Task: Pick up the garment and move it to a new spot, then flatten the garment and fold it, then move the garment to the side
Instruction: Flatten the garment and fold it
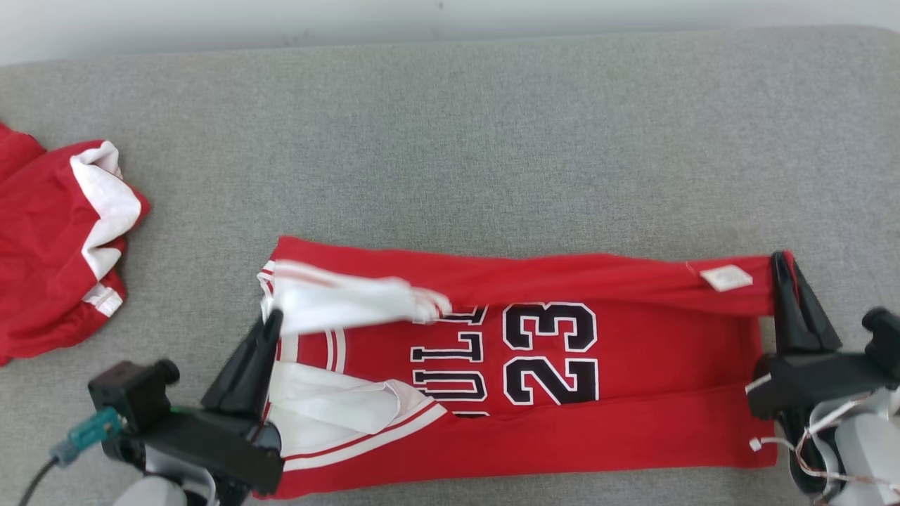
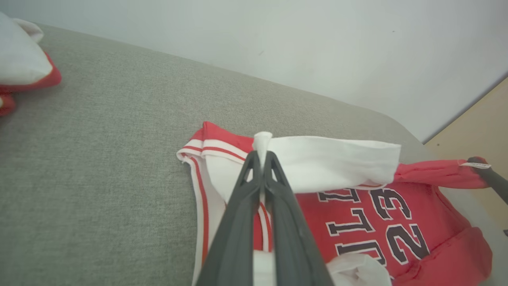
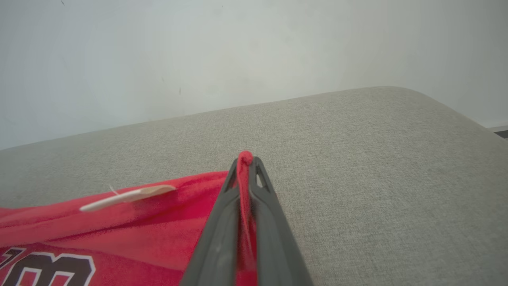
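With left gripper (image 1: 271, 318) clamped on white shoulder cloth of the jersey (image 1: 633, 351) and right gripper (image 1: 782, 261) clamped on its red hem corner, keep that far edge taut and level, then lay it across the number. Lying midway along the cushion (image 1: 492, 140), near its front edge; open grey room behind, but mind the other red garment (image 1: 42, 267) far left.

The basketball jersey (image 1: 654, 351) is red, with white trim carrying thin red stripes and a black "23" outlined in white. The padded surface (image 1: 492, 140) is plain grey. Another garment (image 1: 42, 267) is red and white.
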{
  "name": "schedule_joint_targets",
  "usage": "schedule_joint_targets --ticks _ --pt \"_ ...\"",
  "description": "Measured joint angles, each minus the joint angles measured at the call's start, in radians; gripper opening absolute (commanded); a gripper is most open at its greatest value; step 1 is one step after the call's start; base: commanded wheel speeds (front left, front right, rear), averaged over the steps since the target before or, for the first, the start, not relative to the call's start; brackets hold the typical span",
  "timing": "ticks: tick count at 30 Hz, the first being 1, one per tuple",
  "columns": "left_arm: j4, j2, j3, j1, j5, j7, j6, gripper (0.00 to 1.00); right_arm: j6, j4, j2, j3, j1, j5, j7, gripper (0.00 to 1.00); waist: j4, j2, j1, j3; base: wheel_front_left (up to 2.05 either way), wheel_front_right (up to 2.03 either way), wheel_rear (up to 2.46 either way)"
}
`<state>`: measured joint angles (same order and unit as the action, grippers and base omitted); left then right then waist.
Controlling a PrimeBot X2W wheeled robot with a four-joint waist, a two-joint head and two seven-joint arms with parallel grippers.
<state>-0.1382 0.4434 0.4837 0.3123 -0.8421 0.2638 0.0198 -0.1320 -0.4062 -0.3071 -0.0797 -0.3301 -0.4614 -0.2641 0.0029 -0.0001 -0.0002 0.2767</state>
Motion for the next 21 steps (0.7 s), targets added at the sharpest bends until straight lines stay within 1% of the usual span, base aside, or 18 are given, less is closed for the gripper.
schedule_joint_targets --ticks 1,2,6,9,10,11,12,13,16,18,21 --pt "-0.004 -0.003 -0.004 -0.015 0.012 0.0 0.007 0.95 0.0 0.005 0.001 0.003 0.012 0.0 0.0 0.8 0.001 0.0 0.0 -0.004 0.0 0.0 0.0" --pt "-0.004 -0.012 -0.014 -0.028 0.023 0.0 0.006 1.0 0.0 0.013 0.003 0.005 0.024 -0.002 0.0 1.0 0.001 0.0 0.0 -0.008 0.0 0.0 0.0" --pt "-0.001 -0.036 -0.043 -0.06 0.045 0.0 0.007 1.0 0.0 0.039 0.007 0.008 0.049 -0.011 0.0 1.0 -0.001 0.0 0.0 -0.018 0.0 0.0 0.0" --pt "0.011 -0.064 -0.103 -0.089 0.076 0.0 0.008 1.0 0.0 0.071 0.007 0.012 0.072 -0.027 0.0 1.0 -0.007 0.0 0.0001 -0.027 0.0 0.0 0.0" --pt "0.026 -0.085 -0.156 -0.103 0.12 0.0 0.008 1.0 0.0 0.088 0.004 0.015 0.085 -0.032 0.0 1.0 -0.01 0.0 0.0001 -0.03 0.0 0.0 0.0" --pt "0.026 -0.085 -0.156 -0.103 0.12 0.0 0.008 1.0 0.0 0.088 0.004 0.015 0.085 -0.032 0.0 1.0 -0.01 0.0 0.0001 -0.03 0.0 0.0 0.0" --pt "0.04 -0.098 -0.193 -0.109 0.147 0.0 0.007 1.0 0.0 0.092 0.003 0.016 0.09 -0.032 0.0 1.0 -0.011 0.0 0.0 -0.032 0.0 0.0 0.0" --pt "0.064 -0.116 -0.257 -0.119 0.232 0.0 -0.001 1.0 0.0 0.087 0.0 0.02 0.096 -0.033 0.0 1.0 -0.013 0.0 0.0001 -0.034 0.0 0.0 0.0" --pt "0.107 -0.175 -0.374 -0.141 0.332 0.0 -0.009 1.0 0.0 0.043 -0.005 0.019 0.104 -0.038 0.0 1.0 -0.012 0.0 0.0001 -0.037 0.0 0.0 0.0" --pt "0.126 -0.193 -0.426 -0.157 0.428 0.0 0.001 1.0 0.0 0.007 -0.004 0.009 0.103 -0.043 0.009 1.0 -0.01 0.0 0.0002 -0.038 0.0 0.0 0.0" --pt "0.152 -0.25 -0.485 -0.184 0.512 0.0 0.013 1.0 0.0 -0.047 0.003 -0.006 0.093 -0.048 0.018 1.0 -0.003 0.0 0.0002 -0.04 0.0 0.0 0.0"
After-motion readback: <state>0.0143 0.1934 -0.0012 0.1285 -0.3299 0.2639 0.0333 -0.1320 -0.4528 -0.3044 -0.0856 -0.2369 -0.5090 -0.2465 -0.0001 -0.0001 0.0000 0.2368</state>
